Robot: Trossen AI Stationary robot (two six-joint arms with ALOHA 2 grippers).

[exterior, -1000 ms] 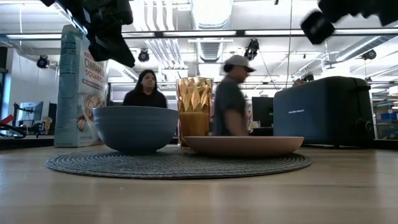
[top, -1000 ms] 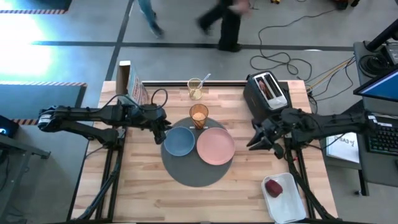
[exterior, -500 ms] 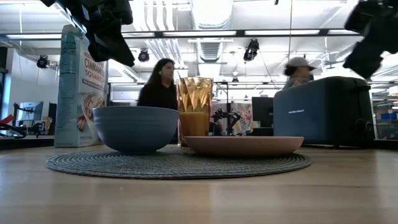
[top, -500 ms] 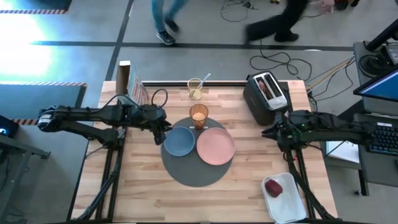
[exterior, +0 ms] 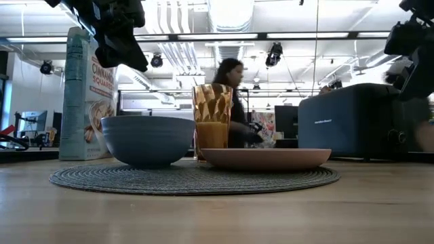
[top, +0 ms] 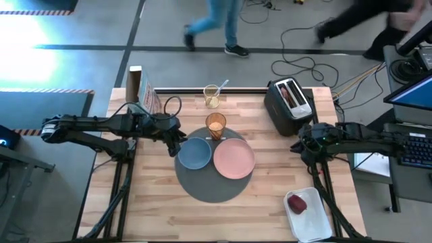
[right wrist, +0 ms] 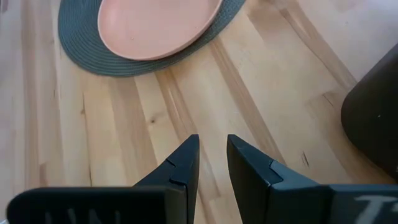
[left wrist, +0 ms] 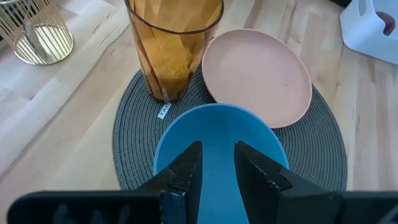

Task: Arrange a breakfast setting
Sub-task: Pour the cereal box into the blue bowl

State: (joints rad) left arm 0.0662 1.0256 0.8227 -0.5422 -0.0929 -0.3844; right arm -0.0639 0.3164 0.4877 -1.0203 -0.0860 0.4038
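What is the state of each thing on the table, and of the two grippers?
Mat: flat on the table.
Blue bowl: upright, empty, on the mat.
Pink plate: empty, on the mat.
Amber tumbler: upright, at the mat's edge.
Toaster: toast in a slot.
Apple: in the white tray.
Left gripper: jaws slightly apart, empty, above the bowl.
Right gripper: jaws slightly apart, empty, above bare table.

Left dark two-finger gripper (left wrist: 217, 165) hovering, fingers narrowly parted, empty. Right dark two-finger gripper (right wrist: 211, 158) hovering, fingers narrowly parted, empty.
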